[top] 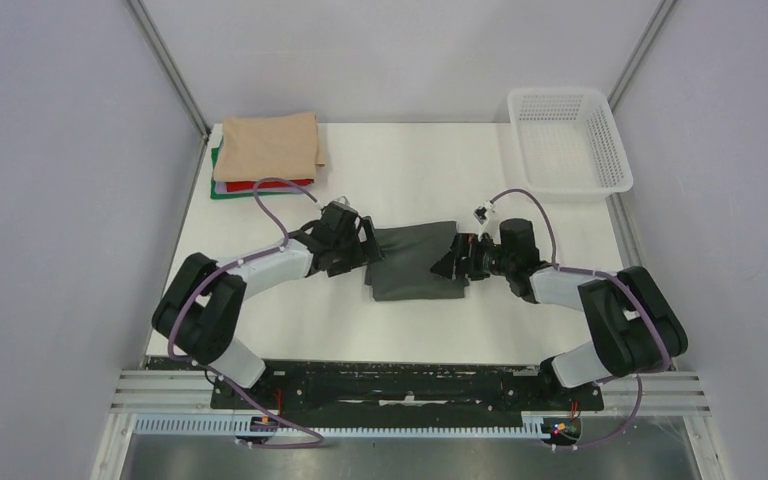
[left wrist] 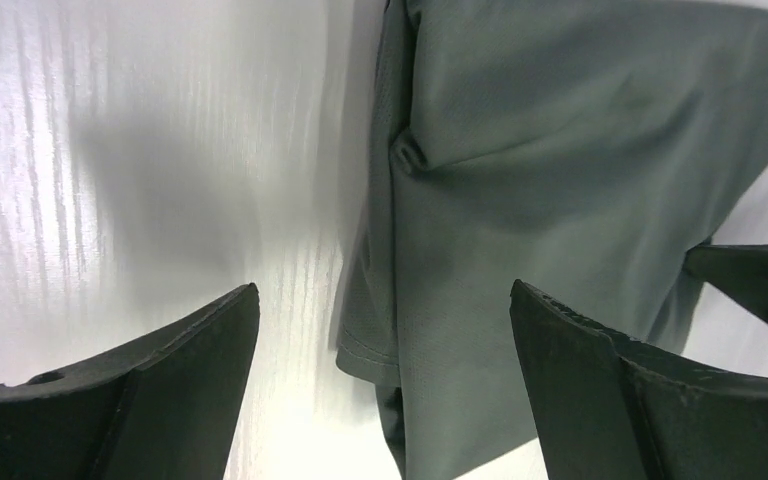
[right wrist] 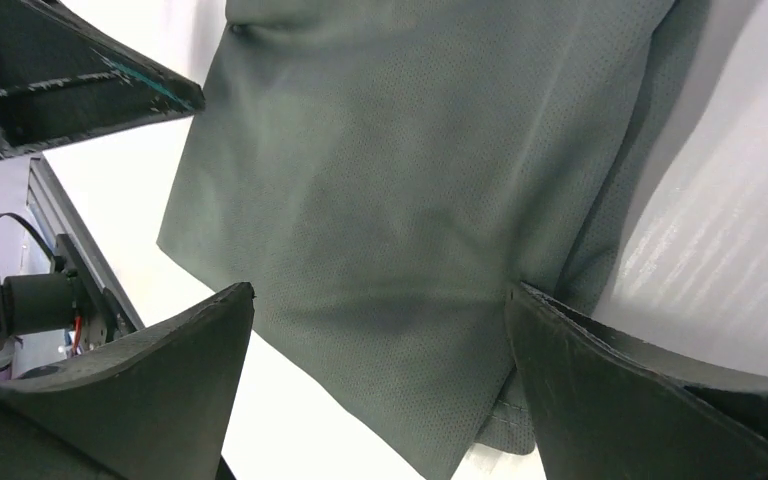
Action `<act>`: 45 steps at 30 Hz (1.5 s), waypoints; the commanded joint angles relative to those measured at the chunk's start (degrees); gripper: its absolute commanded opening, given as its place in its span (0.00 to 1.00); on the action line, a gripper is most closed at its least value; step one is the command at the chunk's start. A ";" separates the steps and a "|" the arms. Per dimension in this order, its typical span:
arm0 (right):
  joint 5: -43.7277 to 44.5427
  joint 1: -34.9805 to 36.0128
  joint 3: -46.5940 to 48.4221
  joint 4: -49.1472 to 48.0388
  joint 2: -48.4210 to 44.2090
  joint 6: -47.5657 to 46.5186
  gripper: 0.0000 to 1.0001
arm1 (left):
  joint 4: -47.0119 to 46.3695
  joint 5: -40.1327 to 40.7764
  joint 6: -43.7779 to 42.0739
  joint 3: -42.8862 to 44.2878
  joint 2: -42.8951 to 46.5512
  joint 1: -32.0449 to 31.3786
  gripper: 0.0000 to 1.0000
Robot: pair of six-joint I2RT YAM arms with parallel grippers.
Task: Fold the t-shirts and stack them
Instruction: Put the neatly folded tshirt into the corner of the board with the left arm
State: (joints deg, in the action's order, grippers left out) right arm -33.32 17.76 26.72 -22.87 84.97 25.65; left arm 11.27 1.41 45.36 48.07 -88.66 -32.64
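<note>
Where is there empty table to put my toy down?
Bare table lies between the folded stack and the white basket, and between the grey shirt and the near rail. The middle is crowded: left fingers and right fingers flank that shirt.

Shirts, 4: grey shirt (top: 415,265); tan shirt (top: 268,147), red shirt (top: 260,185), green shirt (top: 219,191) stacked left of basket (top: 568,140). Baskets, 1.

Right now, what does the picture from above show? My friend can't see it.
A folded dark grey t-shirt lies in the middle, with the left gripper and right gripper open at its sides. A stack of folded shirts sits back left, a white basket back right.
</note>
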 commanded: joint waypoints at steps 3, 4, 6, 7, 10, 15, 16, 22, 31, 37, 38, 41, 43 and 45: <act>3.44 -0.08 -0.34 1.40 -5.79 -1.51 0.98 | -2.83 -0.36 2.50 0.17 -4.09 -1.89 1.00; 3.48 -0.14 -0.27 1.76 -7.12 -1.36 0.98 | -2.84 -0.03 2.76 0.26 -4.95 -2.08 1.00; 4.40 -0.13 -0.97 2.36 -11.10 -0.56 0.98 | -3.08 0.16 3.28 0.75 -6.79 -2.65 0.95; 5.57 -0.20 -1.50 2.75 -12.69 -0.03 0.98 | -3.03 0.61 3.48 1.23 -7.62 -3.13 0.93; 10.15 -0.31 -2.76 5.25 -18.72 0.58 0.98 | -1.56 2.62 3.59 3.64 -10.74 -4.96 0.86; 17.47 -0.96 -3.87 11.03 -26.80 -1.50 0.98 | 4.11 8.20 4.22 8.24 -16.13 -7.79 0.62; 19.05 -1.13 -3.95 12.54 -28.18 -2.19 0.98 | 5.08 9.13 4.37 9.09 -17.11 -8.31 0.57; 24.75 -2.16 -4.13 19.17 -33.08 -6.02 0.98 | 11.46 15.46 3.93 14.92 -23.03 -11.78 0.33; 31.00 -2.73 -4.40 22.78 -37.68 -12.32 0.98 | 26.47 33.00 -3.86 29.94 -26.89 -13.06 0.02; 34.68 -2.79 -4.56 24.59 -40.11 -13.33 0.98 | 26.02 48.34 -16.47 36.25 -25.62 -12.93 0.02; 35.21 -2.82 -4.72 24.64 -40.51 -13.51 0.98 | 24.85 50.42 -19.79 37.18 -26.10 -12.93 0.02; 37.41 -2.82 -5.09 24.66 -41.65 -14.08 0.98 | 20.81 56.22 -28.14 39.72 -27.79 -12.46 0.02; 38.46 -2.86 -5.35 24.65 -42.16 -14.29 0.98 | 17.21 57.76 -33.21 40.58 -28.54 -11.56 0.02; 39.27 -2.82 -5.45 24.66 -42.36 -14.53 0.98 | 12.43 58.13 -38.76 40.61 -28.70 -10.25 0.02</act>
State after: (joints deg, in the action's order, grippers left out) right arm 2.26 15.14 22.00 2.24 43.72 12.78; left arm 32.45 51.00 21.34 86.39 -116.27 -44.75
